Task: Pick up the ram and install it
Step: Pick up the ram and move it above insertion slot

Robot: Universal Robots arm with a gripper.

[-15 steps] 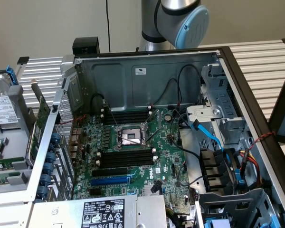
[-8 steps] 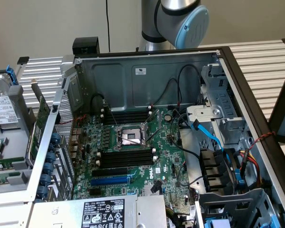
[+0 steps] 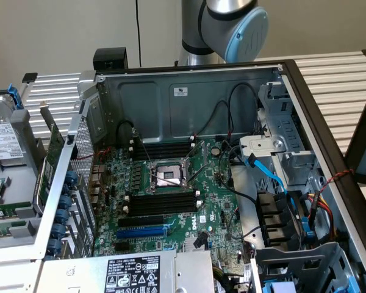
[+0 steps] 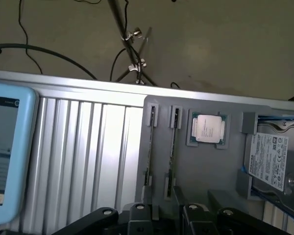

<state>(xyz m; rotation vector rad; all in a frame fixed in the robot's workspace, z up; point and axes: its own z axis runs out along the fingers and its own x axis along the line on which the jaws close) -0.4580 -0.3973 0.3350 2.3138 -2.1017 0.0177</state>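
Observation:
Two ram sticks [image 4: 149,147] [image 4: 172,147] stand on edge side by side in slotted holders of a grey tray [image 4: 220,171]. My gripper [image 4: 167,218] hovers just above them, open, with nothing between its fingers [image 4: 137,215]. The stick on the CPU's side lines up with the gap between them. In the exterior view the tray [image 3: 15,241] lies at the far left beside the open computer case. Thin green strips of ram [image 3: 0,213] show at its edge. The motherboard's black memory slots [image 3: 165,201] with white end clips flank the CPU socket [image 3: 165,177]. The arm's blue-capped joint [image 3: 244,30] rises behind the case.
The tray also holds a CPU [image 4: 208,128] and a hard drive [image 4: 274,161]. A green card with a metal bracket [image 3: 55,159] stands between tray and case wall [image 3: 79,140]. Cables [image 3: 256,168] and blue drive bays crowd the case on the exterior view's right. A light-blue-framed screen [image 4: 7,147] borders the ribbed table.

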